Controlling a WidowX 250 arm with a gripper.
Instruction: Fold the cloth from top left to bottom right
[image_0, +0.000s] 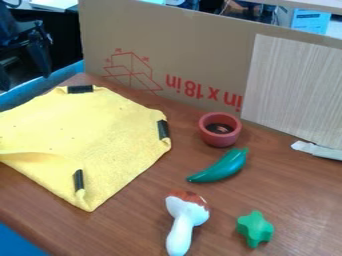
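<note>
Here's the yellow cloth (100, 130), lying on the left of the worktop (127, 225), spread out roughly flat, with a raised crease low on its left side and a dark strip (80, 89) at its top corner. And this should be a gentle customer: light, soft, floppy, hardly breakable, with a nap that ought to give decent grip. The catch is that it may bunch up, or the whole sheet may drag along if pulled flat. So the hold to look for is up at the top-left edge, a shallow pinch near that top strip, then lift and carry it diagonally over toward the bottom right. Now to the pincer (25, 80), at the upper left, its two fingers spread and nothing between them; the cloth lies below it and to its right in the picture, apart from it, the top-left edge being the nearest part. Further out, the red cup (220, 131) stands right of the cloth, a green pepper (222, 167) just below it, then a toy mushroom (187, 212) and a green star (255, 228) nearer the camera, all off the cloth, with a cardboard panel (180, 50) standing upright behind.
</note>
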